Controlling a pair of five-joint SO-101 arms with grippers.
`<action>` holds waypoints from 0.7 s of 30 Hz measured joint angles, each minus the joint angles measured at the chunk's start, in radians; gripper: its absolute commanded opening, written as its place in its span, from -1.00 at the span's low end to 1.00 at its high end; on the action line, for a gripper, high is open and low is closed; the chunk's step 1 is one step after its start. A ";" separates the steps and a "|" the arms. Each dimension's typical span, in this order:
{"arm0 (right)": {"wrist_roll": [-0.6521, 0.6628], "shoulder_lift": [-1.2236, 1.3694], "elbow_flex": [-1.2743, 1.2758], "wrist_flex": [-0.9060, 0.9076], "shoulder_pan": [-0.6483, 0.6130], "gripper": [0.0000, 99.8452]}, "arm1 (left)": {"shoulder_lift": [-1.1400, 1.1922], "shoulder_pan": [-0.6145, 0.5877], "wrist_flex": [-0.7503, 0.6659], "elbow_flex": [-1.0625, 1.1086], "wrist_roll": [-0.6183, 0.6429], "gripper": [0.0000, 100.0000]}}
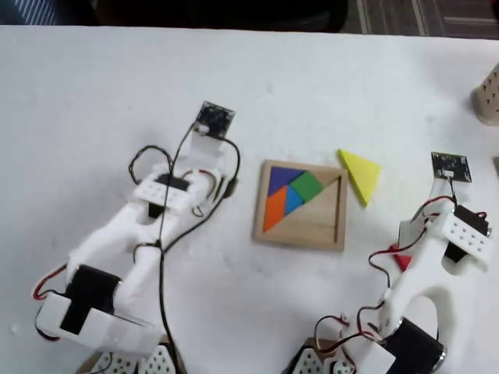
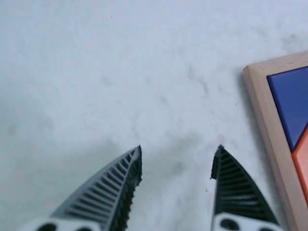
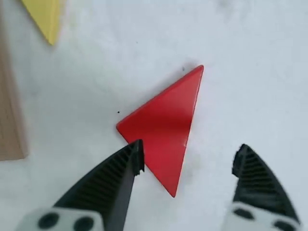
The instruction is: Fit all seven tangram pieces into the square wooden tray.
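The square wooden tray (image 1: 320, 224) lies mid-table and holds a purple piece (image 1: 281, 180), a green piece (image 1: 307, 185), a small blue piece (image 1: 293, 201) and an orange piece (image 1: 274, 210) in its left half. A yellow triangle (image 1: 361, 174) lies flat on the table just right of the tray. A red triangle (image 3: 166, 125) rests on the table below my right gripper (image 3: 191, 144), which is open with one fingertip over the piece's edge. My left gripper (image 2: 179, 148) is open over bare table, just beside the tray's rim (image 2: 262, 106).
A pale wooden block with holes (image 1: 488, 97) stands at the far right edge. The left arm (image 1: 168, 195) with its cables lies left of the tray, and the right arm (image 1: 456, 234) sits right of it. The white table stretches far back.
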 measured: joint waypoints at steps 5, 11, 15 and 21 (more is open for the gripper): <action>-0.103 0.000 0.048 -0.021 -0.040 -0.43 | 0.000 0.000 0.000 0.000 0.000 -0.52; -0.180 0.000 0.117 -0.146 -0.095 -0.51 | 0.000 0.000 0.000 0.000 0.000 -0.52; -0.183 0.000 0.120 -0.173 -0.094 -0.51 | 0.000 0.000 0.000 0.000 0.000 -0.52; -0.183 0.044 0.120 -0.186 -0.095 -0.51 | 0.000 -0.002 0.000 0.000 0.000 -0.52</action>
